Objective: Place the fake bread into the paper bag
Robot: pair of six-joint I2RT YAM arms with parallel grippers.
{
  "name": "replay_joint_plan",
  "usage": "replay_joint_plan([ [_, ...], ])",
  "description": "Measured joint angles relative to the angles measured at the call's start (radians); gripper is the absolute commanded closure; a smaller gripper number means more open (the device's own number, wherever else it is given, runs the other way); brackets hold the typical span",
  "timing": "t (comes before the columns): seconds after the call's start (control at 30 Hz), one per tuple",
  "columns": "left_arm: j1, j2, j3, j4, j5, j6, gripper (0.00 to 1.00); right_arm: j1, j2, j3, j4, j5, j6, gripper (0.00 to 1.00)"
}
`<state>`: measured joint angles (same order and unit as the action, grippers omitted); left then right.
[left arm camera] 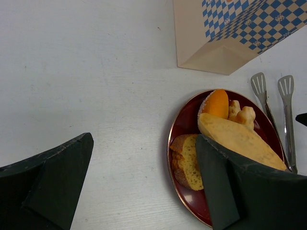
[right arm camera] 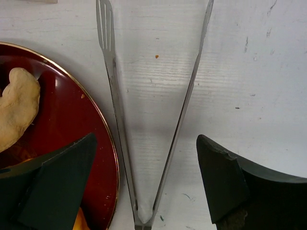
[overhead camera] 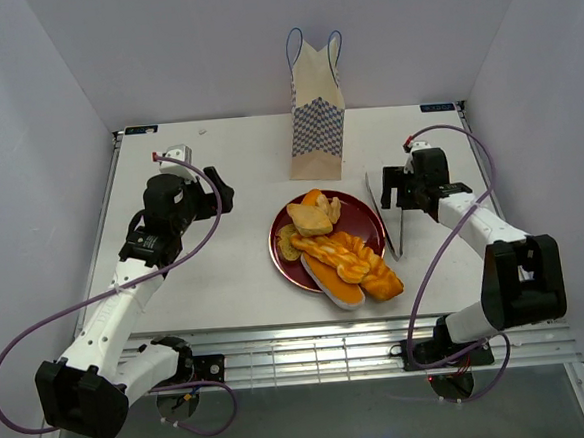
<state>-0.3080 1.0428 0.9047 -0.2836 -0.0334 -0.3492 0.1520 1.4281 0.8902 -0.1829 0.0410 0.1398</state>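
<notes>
Right claw: both fingers spread wide, nothing pinched. In the right wrist view the metal tongs lie on the table between the 2 fingers, hinge at 6 o'clock and the 2 slotted tips fanned toward 12 o'clock. The fingers do not touch the table.

Left claw: also spread wide and holding nothing, with bare white table under the gap.

Going outward in the top view, the right claw sits over the tongs, just beside the 3 o'clock rim of the dark red plate. The left claw is at about 10 o'clock from the plate, well apart from it.

The fake bread is all piled on the plate: a braided loaf and a long oval roll overhang the rim at 5 o'clock, and smaller pieces sit toward 12 o'clock. None is in the bag.

The paper bag stands upright at 12 o'clock from the plate, near but not touching it, checkered band in the middle and 2 blue handles up.
</notes>
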Motion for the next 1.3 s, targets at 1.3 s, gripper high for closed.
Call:
replay_joint_plan([
  [1.3,0.000,0.016,0.000,0.000,0.072,-0.001,0.02,0.080,0.272,0.184,-0.105,0.174,-0.033,0.10],
])
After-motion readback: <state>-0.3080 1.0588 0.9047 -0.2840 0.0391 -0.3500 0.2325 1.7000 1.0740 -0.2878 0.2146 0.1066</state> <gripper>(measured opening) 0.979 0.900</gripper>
